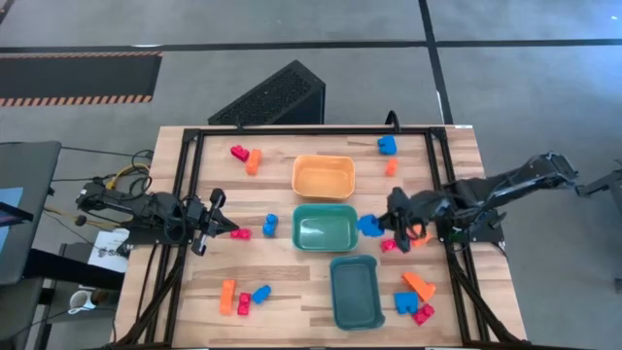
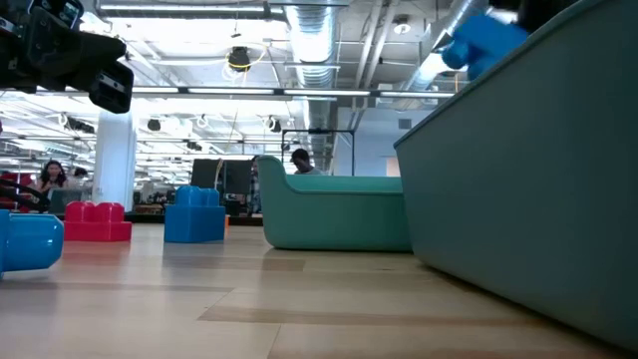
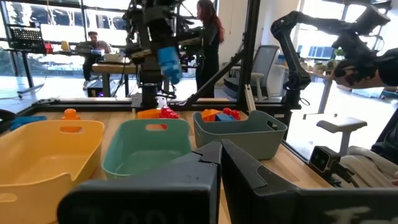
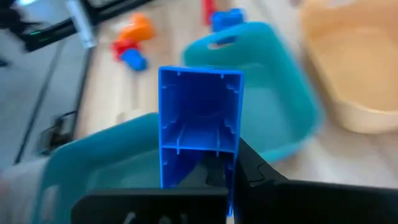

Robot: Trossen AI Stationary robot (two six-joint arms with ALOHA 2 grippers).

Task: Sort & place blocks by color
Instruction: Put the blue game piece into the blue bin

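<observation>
My right gripper (image 1: 385, 226) is shut on a blue block (image 1: 369, 226) and holds it in the air just right of the middle teal bin (image 1: 325, 251). The same blue block (image 4: 200, 118) turns its hollow underside toward the right wrist view. My left gripper (image 1: 229, 230) is shut on nothing at the table's left side, beside a red block (image 1: 241, 233) and a blue block (image 1: 270, 224). Other orange, red and blue blocks lie flat on the table around the bins. An orange bin (image 1: 324, 160) stands farther back and a darker teal bin (image 1: 353, 316) nearer. My right gripper pinches the blue block's end nearest the wrist (image 4: 214, 163) between its two fingers, one inside the hollow and one outside a thin wall. The fingers slant down from the table's right side. The block sticks out ahead of the fingertips, lifted clear of the table and bins.
Loose blocks lie at the far left (image 1: 239, 152), far right (image 1: 387, 146), near left (image 1: 227, 297) and near right (image 1: 419, 285). A red block (image 1: 389, 245) and an orange one (image 1: 418, 238) lie under the right arm. A black frame (image 1: 311, 129) rims the table. People sit in the room beyond.
</observation>
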